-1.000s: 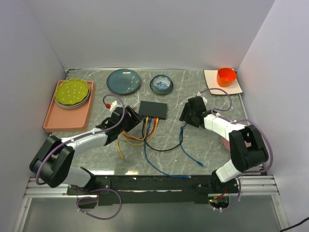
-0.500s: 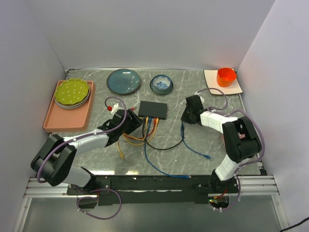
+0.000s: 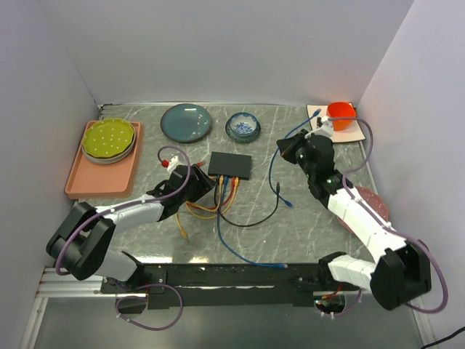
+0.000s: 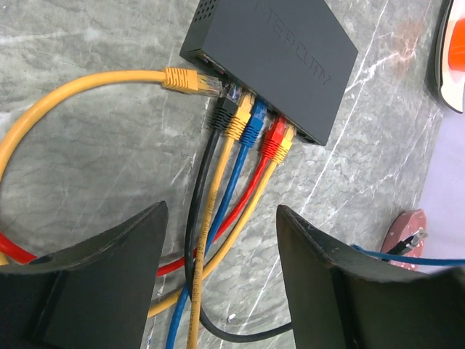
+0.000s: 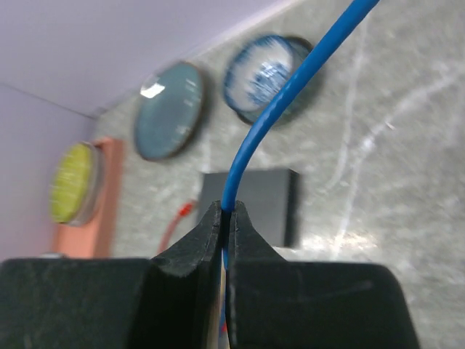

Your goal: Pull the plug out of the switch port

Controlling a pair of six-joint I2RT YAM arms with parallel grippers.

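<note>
The black switch (image 3: 231,164) lies mid-table. Black, yellow, blue, red and yellow plugs (image 4: 254,127) sit in its near edge. One more yellow plug (image 4: 190,80) lies sideways at the switch's (image 4: 276,58) left corner. My left gripper (image 4: 221,211) is open just in front of the sockets, straddling the bundle of cables without touching it. Raised to the right of the switch, my right gripper (image 3: 290,147) is shut on a thin blue cable (image 5: 290,87). That cable's free plug end (image 3: 289,204) hangs near the table.
A pink tray (image 3: 76,178) holding a green plate stands at the left. A teal plate (image 3: 186,121) and a blue bowl (image 3: 243,126) are behind the switch. An orange cup (image 3: 340,114) sits back right on a square plate. Loose cables (image 3: 247,251) trail toward the near edge.
My right gripper has shut on the blue cable and swung up and toward the back right, dragging the cable's free end along. The left gripper has barely moved.
</note>
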